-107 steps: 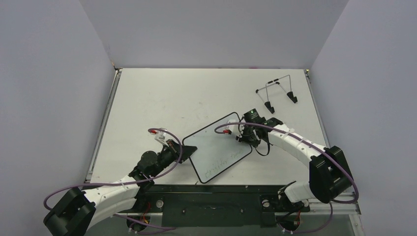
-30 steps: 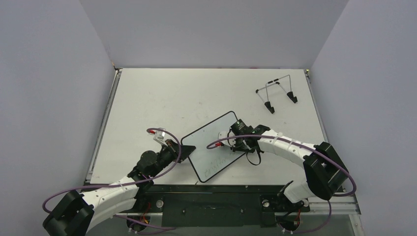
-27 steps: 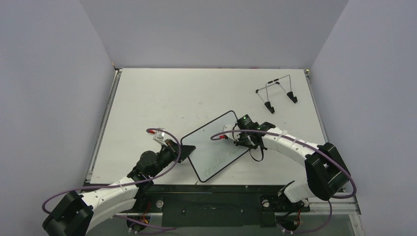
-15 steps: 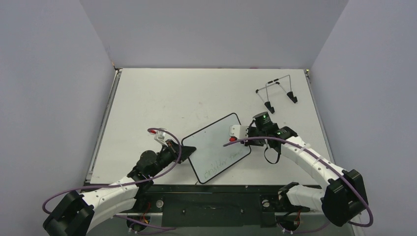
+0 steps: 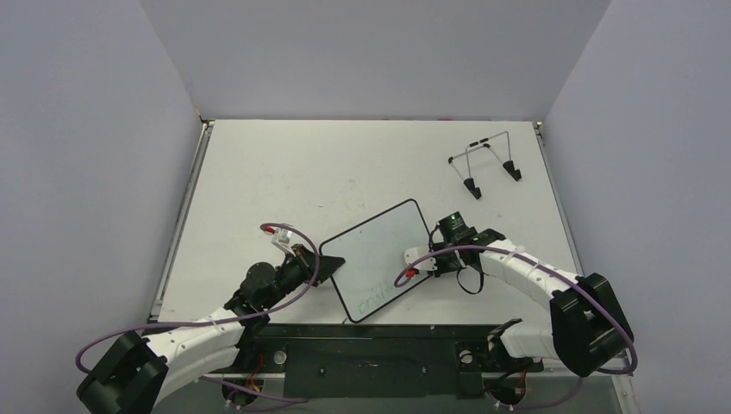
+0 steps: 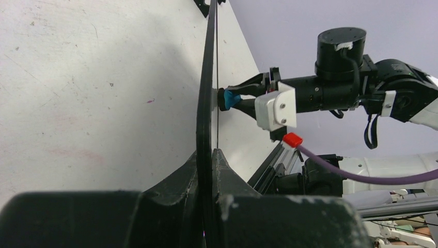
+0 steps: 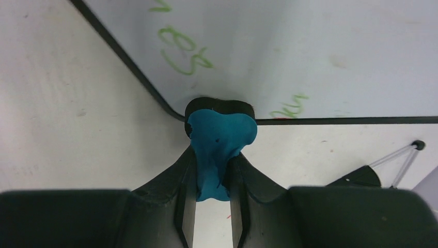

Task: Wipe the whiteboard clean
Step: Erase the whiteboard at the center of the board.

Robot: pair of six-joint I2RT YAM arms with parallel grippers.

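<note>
The whiteboard [image 5: 375, 246] lies slanted near the front of the table, with green handwriting [image 5: 377, 298] along its near edge. My left gripper [image 5: 332, 261] is shut on the board's left corner; in the left wrist view the whiteboard [image 6: 207, 77] runs edge-on between the left gripper's [image 6: 212, 157] jaws. My right gripper [image 5: 434, 260] is shut on a blue eraser [image 7: 219, 139]. The eraser's black pad presses on the right corner of the whiteboard [image 7: 310, 51], beside green marks [image 7: 186, 51]. The left wrist view also shows the eraser [image 6: 231, 98] touching the board.
A thin wire stand [image 5: 485, 164] with black feet sits at the back right of the table, and one foot of the wire stand [image 7: 397, 160] shows in the right wrist view. Grey walls close in three sides. The black rail [image 5: 371, 354] runs along the front.
My right gripper, with the eraser, swept right across the board and past its right edge, then came back nearer onto the right corner. The board shifted slightly; my left gripper stays clamped.
</note>
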